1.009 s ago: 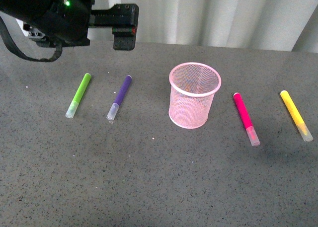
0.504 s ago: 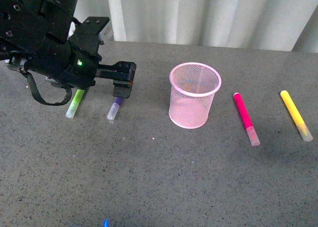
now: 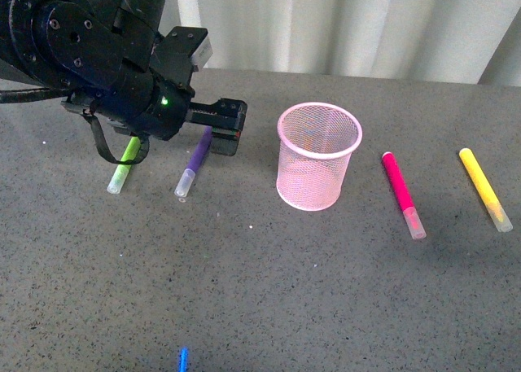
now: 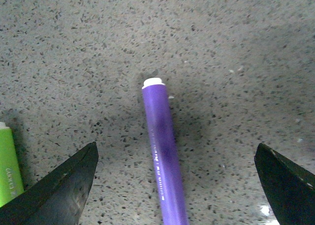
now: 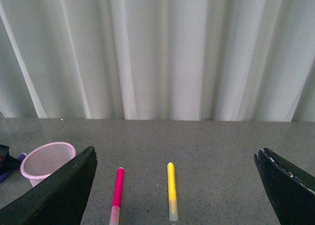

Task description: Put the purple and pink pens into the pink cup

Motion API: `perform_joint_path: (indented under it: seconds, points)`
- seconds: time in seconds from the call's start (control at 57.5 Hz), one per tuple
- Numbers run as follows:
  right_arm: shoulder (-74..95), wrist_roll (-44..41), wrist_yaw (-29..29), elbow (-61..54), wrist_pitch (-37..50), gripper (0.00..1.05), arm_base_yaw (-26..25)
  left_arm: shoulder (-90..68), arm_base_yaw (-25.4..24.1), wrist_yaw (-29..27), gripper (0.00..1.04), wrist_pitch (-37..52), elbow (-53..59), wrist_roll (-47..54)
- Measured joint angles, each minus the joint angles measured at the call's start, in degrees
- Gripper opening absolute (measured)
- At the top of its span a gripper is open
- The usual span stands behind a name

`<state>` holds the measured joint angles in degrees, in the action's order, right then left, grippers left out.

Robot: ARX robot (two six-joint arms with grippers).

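Observation:
The purple pen lies on the grey table left of the pink mesh cup; its far end is hidden under my left gripper. That gripper is open and hangs low over the pen. In the left wrist view the purple barrel lies between the wide-open fingers, apart from both. The pink pen lies right of the cup, clear cap toward me. In the right wrist view the cup and pink pen show. My right gripper is open, empty and high above the table; it is out of the front view.
A lime green pen lies left of the purple one, partly under the left arm, and shows in the left wrist view. A yellow pen lies at the far right. A white curtain hangs behind the table's far edge.
My left arm has come down and moved right, from above the table's back left to low over the purple pen's far end. The pens and the cup have not moved.

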<state>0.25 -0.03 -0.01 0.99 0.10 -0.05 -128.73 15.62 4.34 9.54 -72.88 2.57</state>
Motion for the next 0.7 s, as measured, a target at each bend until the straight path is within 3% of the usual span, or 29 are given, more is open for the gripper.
perform_joint_path:
  seconds: [0.4,0.696]
  points:
    - [0.0,0.0,0.0,0.0,0.0,0.98,0.0,-2.93,1.81,-1.88,0.98,1.38,-0.26,3.65]
    - [0.0,0.0,-0.02,0.0,0.0,0.98,0.0,-3.98,2.89,-2.8,0.54,2.45,-0.87,4.0]
